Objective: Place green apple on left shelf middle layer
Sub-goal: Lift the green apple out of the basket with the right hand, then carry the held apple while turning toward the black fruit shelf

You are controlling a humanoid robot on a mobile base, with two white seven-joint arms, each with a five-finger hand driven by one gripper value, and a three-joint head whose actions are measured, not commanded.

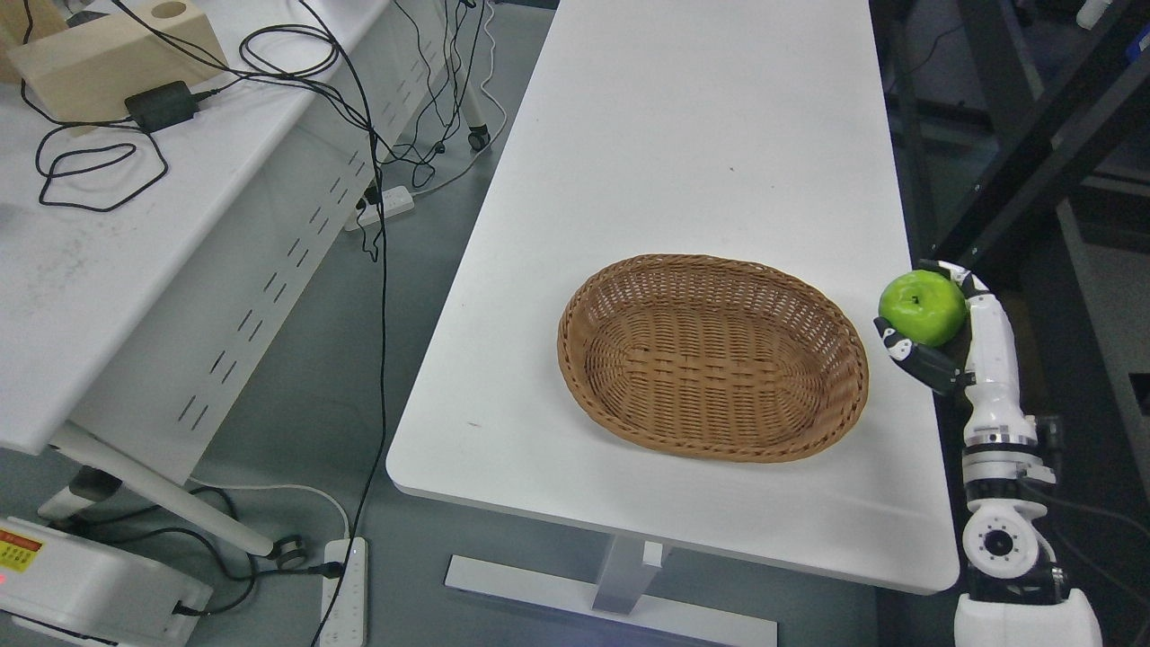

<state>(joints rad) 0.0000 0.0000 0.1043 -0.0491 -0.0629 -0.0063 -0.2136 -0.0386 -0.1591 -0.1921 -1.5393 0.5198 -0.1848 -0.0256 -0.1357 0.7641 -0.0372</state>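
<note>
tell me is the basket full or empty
Empty: only bare weave shows inside the basket; the green apple is in the right hand.

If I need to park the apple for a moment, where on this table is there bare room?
The white table is bare from the wicker basket to its far end, and in the strip left of the basket. The near edge has a narrower band. The right hand, holding the green apple, hangs at the right edge, where the basket leaves only a tight strip. The basket itself is empty.
</note>
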